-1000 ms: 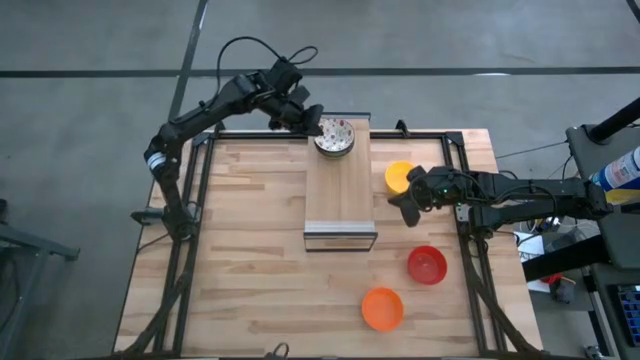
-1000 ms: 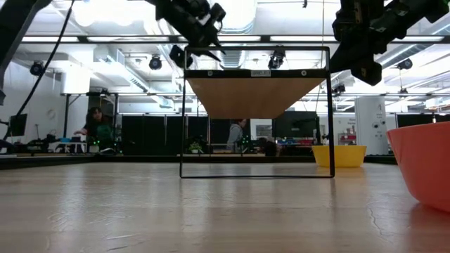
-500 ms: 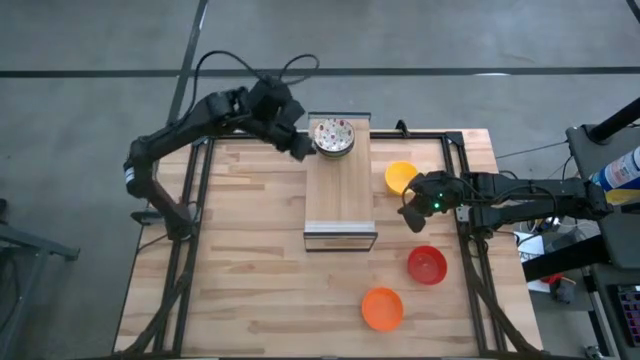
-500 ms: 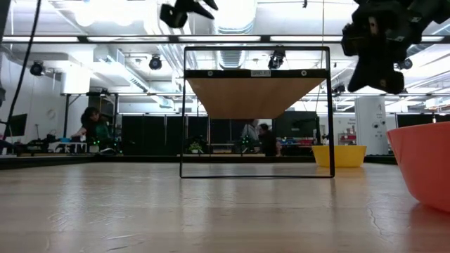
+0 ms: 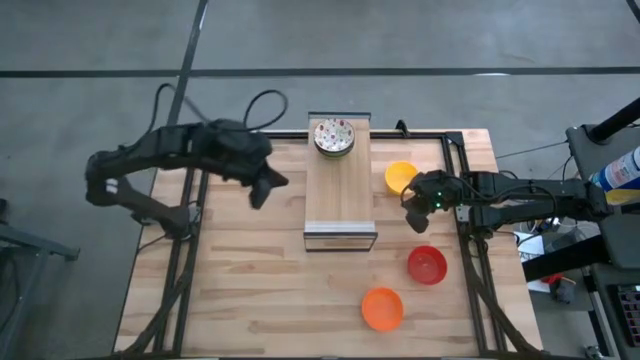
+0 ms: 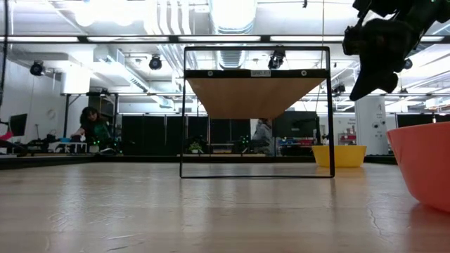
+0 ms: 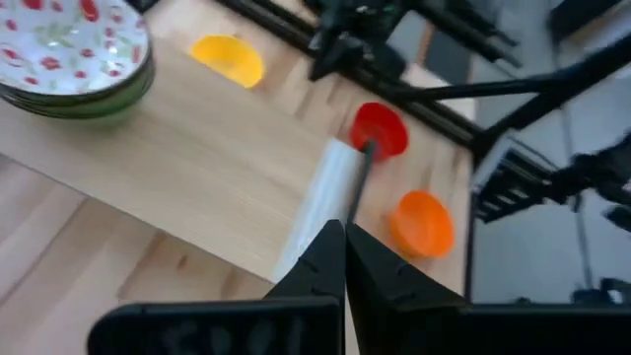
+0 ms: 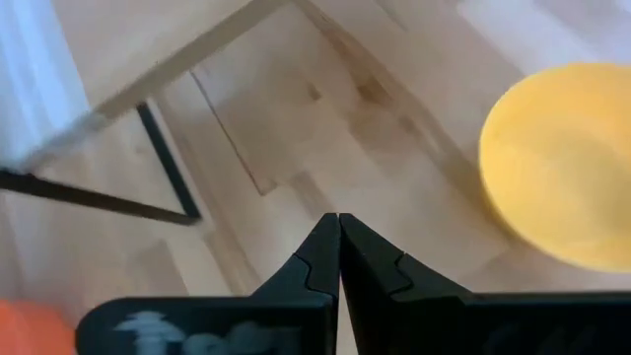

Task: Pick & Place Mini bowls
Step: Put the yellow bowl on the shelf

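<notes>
You had a wooden table [image 5: 240,280] carrying a raised wooden board [image 5: 340,190] at mid-back. Directly on the tabletop, right of the board, sat the yellow bowl [image 5: 399,177], red bowl [image 5: 427,265] and orange bowl [image 5: 382,308], all apart.

No legible text, labels, brands, numbers or signs, on table, bowls or arms, except white lettering and a logo on the right gripper and a small label on the raised board's edge
</notes>
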{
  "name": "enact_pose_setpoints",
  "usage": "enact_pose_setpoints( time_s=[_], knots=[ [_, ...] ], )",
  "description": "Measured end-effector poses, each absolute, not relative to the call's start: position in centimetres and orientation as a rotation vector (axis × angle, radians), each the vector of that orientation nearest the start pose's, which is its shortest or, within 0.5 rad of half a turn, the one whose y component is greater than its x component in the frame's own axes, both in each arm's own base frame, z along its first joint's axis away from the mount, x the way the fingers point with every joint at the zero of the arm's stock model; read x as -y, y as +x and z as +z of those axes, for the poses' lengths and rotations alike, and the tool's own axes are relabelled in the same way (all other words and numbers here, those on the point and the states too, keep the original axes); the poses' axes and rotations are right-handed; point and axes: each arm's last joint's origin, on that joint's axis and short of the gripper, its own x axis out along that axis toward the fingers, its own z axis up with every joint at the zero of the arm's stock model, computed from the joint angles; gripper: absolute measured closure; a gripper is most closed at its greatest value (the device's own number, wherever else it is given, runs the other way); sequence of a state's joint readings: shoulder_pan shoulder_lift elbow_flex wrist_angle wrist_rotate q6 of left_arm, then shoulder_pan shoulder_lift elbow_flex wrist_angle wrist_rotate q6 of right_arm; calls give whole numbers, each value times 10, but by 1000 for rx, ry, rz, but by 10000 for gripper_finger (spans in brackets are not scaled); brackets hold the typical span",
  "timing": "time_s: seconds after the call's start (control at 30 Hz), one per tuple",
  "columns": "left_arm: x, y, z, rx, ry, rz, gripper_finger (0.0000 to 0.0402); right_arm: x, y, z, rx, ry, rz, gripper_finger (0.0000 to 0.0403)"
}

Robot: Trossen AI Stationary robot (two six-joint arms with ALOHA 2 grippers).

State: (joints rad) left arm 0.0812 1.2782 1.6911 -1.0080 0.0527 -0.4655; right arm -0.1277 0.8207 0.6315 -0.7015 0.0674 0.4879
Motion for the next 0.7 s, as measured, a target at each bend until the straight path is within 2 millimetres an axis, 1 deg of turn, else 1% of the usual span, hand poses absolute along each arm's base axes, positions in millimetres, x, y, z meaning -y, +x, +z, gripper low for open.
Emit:
enact_pose_setpoints(
  time_s=[0.07,0.2,0.3,0.37,0.43,0.53,0.6,0.7],
  knots=[
    [-12,213,453,-520,-491,135,398,23,151,234,-833,462,-398,394],
    [0,198,441,-363,-482,47,399,27,150,231,-854,552,-453,394],
    [7,190,424,-242,-480,-14,399,31,152,224,-929,588,-429,392],
    [10,186,409,-187,-504,-33,399,34,155,218,-984,597,-403,382],
    [12,183,393,-150,-518,-53,399,38,159,213,-1029,603,-390,361],
    [14,176,374,-101,-543,-70,399,43,163,207,-1078,594,-393,315],
    [13,171,364,-84,-536,-57,399,47,167,208,-1093,543,-394,282],
    [11,165,347,-91,-459,9,399,52,172,216,-1117,381,-421,244]
  ],
)
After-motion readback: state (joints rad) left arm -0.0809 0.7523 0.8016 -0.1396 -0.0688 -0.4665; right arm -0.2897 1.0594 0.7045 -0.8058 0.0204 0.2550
